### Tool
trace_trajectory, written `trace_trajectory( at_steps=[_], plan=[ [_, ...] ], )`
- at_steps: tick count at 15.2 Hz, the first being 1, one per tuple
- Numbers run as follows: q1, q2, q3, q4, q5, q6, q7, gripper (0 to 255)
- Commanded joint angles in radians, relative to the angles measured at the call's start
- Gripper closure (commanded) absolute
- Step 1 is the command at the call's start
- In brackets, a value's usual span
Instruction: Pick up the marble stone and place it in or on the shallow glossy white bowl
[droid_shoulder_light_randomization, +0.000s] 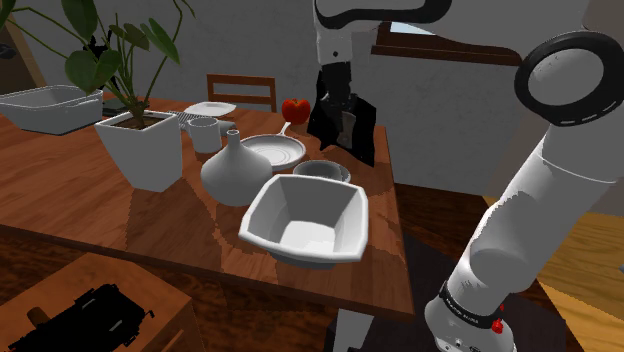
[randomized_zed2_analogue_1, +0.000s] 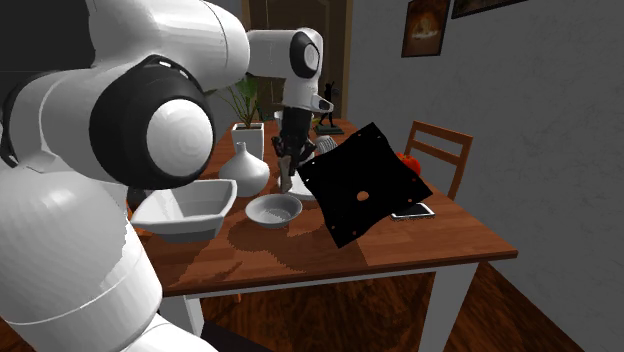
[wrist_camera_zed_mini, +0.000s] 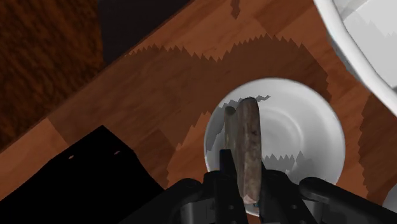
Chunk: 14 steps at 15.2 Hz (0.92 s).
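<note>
Your end effector (wrist_camera_zed_mini: 245, 181) is closed on the marble stone (wrist_camera_zed_mini: 245, 143). Its two black fingers are clamped on the slab's broad faces, so the stone stands on edge between them. That hold makes sense: the flat sides give the fingers something to bear on, and the thin edge points down, ready to slip into a dish.

Just below sits the shallow white bowl (wrist_camera_zed_mini: 299, 137). The stone hangs clear above it, touching nothing. Seen along the fingers, it lines up over the side of the bowl nearer the black flat panel (wrist_camera_zed_mini: 83, 175), not over the middle. I judge the carry nearly done, with only the lowering and release left. You may want to shift toward the bowl's centre first, or the slab could catch the rim and tip out.

Now take that bowl as the centre of a dial in the shoulder view. The big square white bowl (droid_shoulder_light_randomization: 305, 222) lies at 6 o'clock, close enough to catch a badly aimed drop. The white vase (droid_shoulder_light_randomization: 235, 170) stands at 9. Farther back on the bench (droid_shoulder_light_randomization: 60, 190), the flat white dish (droid_shoulder_light_randomization: 272, 150) is at 10 and the red apple (droid_shoulder_light_randomization: 295, 108) at 11.
</note>
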Motion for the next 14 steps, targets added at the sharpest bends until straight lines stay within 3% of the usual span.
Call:
trace_trajectory(
  at_steps=[1, 4, 14],
  plan=[
    [0.020, 0.040, 0.023, 0.049, 0.016, -0.008, 0.047, 255],
    [0.050, 0.096, 0.055, 0.123, 0.034, -0.020, 0.113, 255],
    [0.051, 0.068, 0.055, -0.048, 0.033, 0.122, 0.103, 255]
  ],
)
